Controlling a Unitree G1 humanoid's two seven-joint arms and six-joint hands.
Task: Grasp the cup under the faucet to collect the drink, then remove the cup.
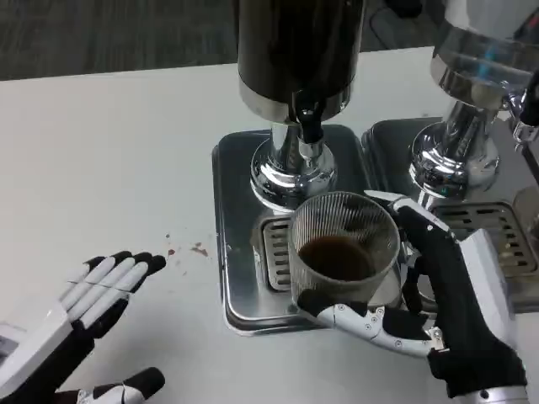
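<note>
Dark drink already lies in the bottom of the ribbed cup (345, 244), which is held above the metal tray (238, 252) near the middle of the worktop (101, 151), just forward of the faucet (308, 126) on the black dispenser (295, 50). The right hand (438, 295) wraps the cup from its right side: its fingers (362, 318) curl round the near wall at the front while another reaches behind the rim, so the cup is held steady and upright, presumably to keep the liquid from slopping. Filling looks done or nearly so; no stream is visible from the faucet, so the step in hand is probably drawing the cup clear of the tray. Moving it level over the tray's raised edge would matter. The left hand (76, 328) hovers low by the near left corner of the worktop, fingers spread and holding nothing, apparently waiting. A few small brown spots (189, 250) mark the worktop beside the tray's left edge. A second, silver dispenser (472, 93) stands toward the far right edge.
</note>
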